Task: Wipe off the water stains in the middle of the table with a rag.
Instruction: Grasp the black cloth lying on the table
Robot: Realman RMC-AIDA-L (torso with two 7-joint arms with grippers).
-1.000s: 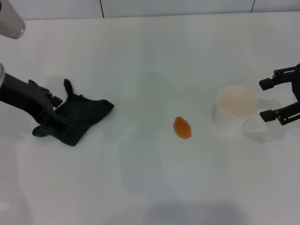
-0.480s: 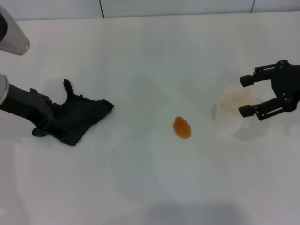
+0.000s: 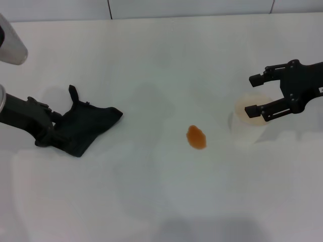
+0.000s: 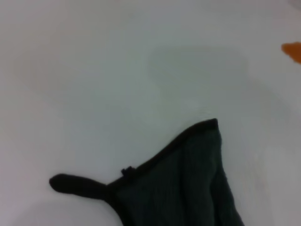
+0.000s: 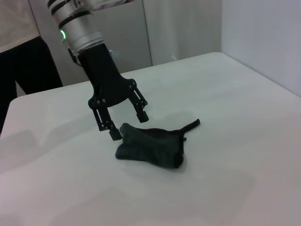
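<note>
White cup on the right.
The round white cup (image 3: 251, 119) stands upright at mid-depth, tan inside; a grey wall (image 3: 151, 7) runs along the far edge.

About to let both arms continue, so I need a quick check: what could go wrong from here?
1. The right gripper, open, hangs right at the cup; a nudge could tip it and spill more on the table.
2. The left gripper, open at the edge of the rag, may pinch only a corner, so the cloth trails.
3. A loosely held rag could smear the stain instead of lifting it.
</note>
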